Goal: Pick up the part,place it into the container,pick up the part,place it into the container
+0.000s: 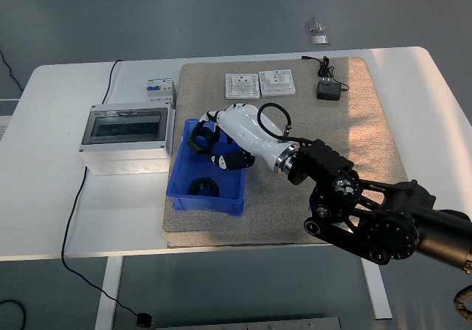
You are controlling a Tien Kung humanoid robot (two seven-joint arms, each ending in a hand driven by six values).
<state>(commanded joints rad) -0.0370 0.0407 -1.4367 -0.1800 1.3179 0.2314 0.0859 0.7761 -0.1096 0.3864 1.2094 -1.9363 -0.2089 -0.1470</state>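
My right hand (210,144), white with black fingers, reaches from the lower right across the mat and hovers over the blue container (181,190). Its fingers are curled around a black ring-shaped part (200,135), held above the bin's upper half. A second black ring part (204,187) lies on the bin floor near its front wall. The left arm does not show.
A grey electrical box with a clear lid (125,138) stands left of the bin, a small circuit breaker (160,89) behind it. Two white socket plates (259,85) and a black power adapter (328,90) lie at the far edge of the beige mat (354,145).
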